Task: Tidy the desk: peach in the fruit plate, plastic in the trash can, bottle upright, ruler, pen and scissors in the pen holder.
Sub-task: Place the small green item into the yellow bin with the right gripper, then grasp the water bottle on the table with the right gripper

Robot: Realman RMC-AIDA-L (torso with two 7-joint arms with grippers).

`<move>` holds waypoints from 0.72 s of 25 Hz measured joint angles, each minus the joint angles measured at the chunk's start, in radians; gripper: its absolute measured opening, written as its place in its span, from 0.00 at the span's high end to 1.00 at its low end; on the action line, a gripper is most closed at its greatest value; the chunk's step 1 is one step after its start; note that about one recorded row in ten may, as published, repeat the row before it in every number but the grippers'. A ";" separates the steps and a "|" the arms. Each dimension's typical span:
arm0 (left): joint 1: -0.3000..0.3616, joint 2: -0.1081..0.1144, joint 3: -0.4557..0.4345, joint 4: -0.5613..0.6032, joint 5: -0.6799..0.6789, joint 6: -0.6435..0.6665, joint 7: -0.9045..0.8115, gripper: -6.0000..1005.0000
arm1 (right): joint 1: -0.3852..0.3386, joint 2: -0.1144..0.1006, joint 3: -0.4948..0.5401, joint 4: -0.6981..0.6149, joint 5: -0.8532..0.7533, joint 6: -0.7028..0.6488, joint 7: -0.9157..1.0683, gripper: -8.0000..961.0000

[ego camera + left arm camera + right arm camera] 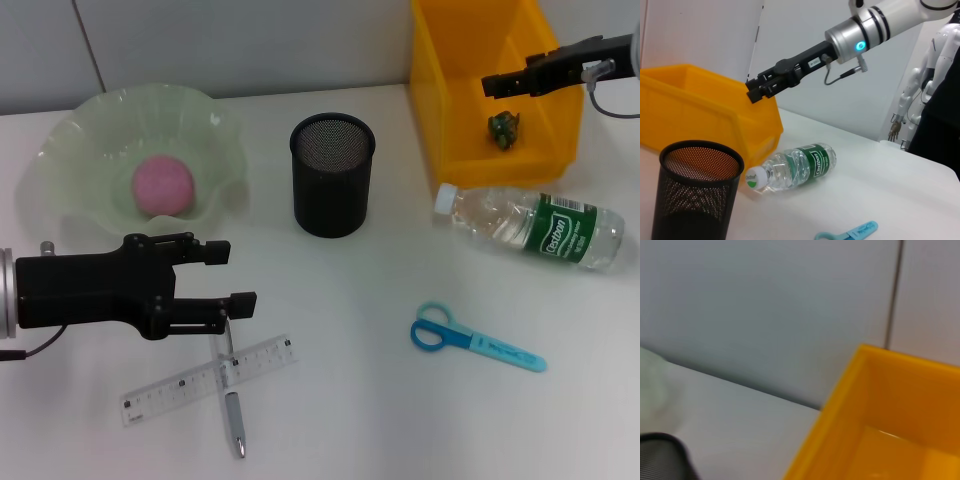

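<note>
Head view, near to far.

Lower left of frame: clear ruler [209,380] lies flat on the white bench [380,420], and the silver pen [231,390] lies crossed with it, touching. Can't tell which is on top.

Lower right: blue scissors [474,338] flat on the bench, handle loops toward frame centre, well apart from the ruler and pen.

Left gripper [236,276] at mid-left of frame, hovering just above the far end of the pen and ruler. Jaws spread wide, nothing between them.

Right of centre: water bottle [535,226] on its side, cap end pointing toward frame centre, just in front of the yellow trash can [432,110]. Left wrist view shows the same: bottle [795,166] lying down beside the bin [700,112].

Centre: black mesh pen holder [332,175] upright; no contents visible.

Upper left: pale green fruit plate [70,150] with the pink peach [163,186] sitting inside it.

Upper right: trash can holds a small dark green crumpled piece of plastic [503,129] on its floor. Right gripper [495,85] is over the open bin, above that scrap, not touching it. Jaws are open and hold nothing; the left wrist view [754,91] agrees.
</note>
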 joint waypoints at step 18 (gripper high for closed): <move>-0.007 0.000 -0.013 -0.006 0.000 0.004 -0.005 0.20 | 0.024 -0.088 0.016 -0.292 -0.071 -0.632 -0.045 0.23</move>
